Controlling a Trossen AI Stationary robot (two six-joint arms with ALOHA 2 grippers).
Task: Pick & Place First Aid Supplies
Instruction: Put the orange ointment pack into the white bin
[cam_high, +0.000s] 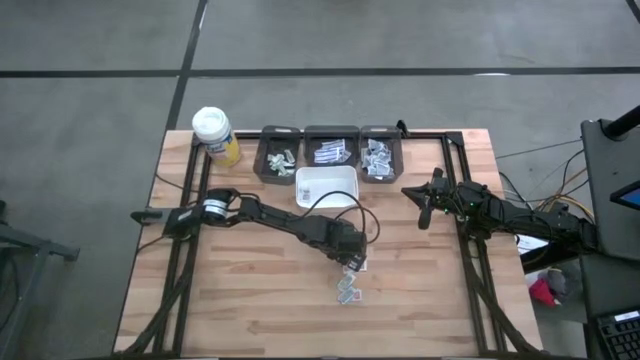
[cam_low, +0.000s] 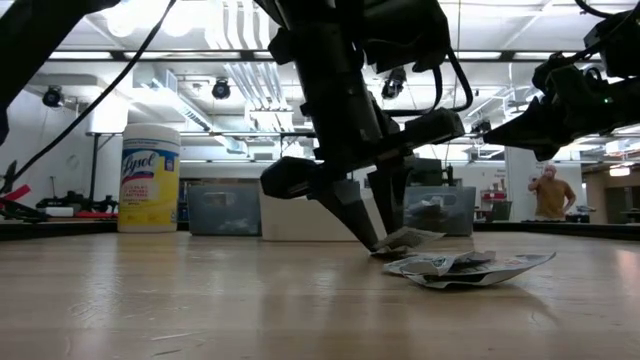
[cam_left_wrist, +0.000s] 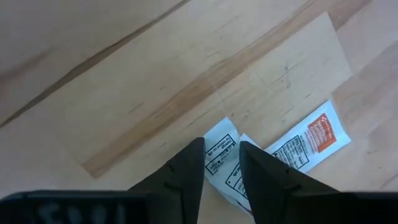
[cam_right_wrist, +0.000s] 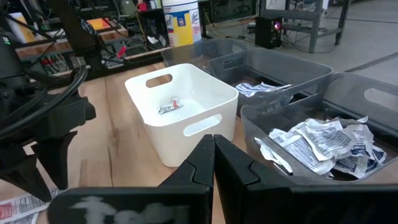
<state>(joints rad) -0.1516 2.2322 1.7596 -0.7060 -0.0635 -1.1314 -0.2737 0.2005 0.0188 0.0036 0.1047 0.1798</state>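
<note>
Here, the left end effector is down at the wooden bench, a good way in front of the white bin, its two dark fingers parted and straddling a white packet with black print. In the low view the fingertips meet the bench surface at the edge of a small heap of packets, and one packet sits tilted up against the fingers; whether it is pinched cannot be told. In the left wrist view a packet with an orange-red end lies flat just beside the one between the fingers. From above, a few more packets lie loose on the bench just in front of that end effector, farther from the white bin.

The white bin holds one small packet on its floor. Directly behind it stand three dark bins in a row, each holding crumpled white packets. A white-capped yellow bottle stands to the left of that row.

The right end effector waits above the bench to the right of the white bin, its fingers clenched together and holding nothing. A person stands in the room far behind the bench.
</note>
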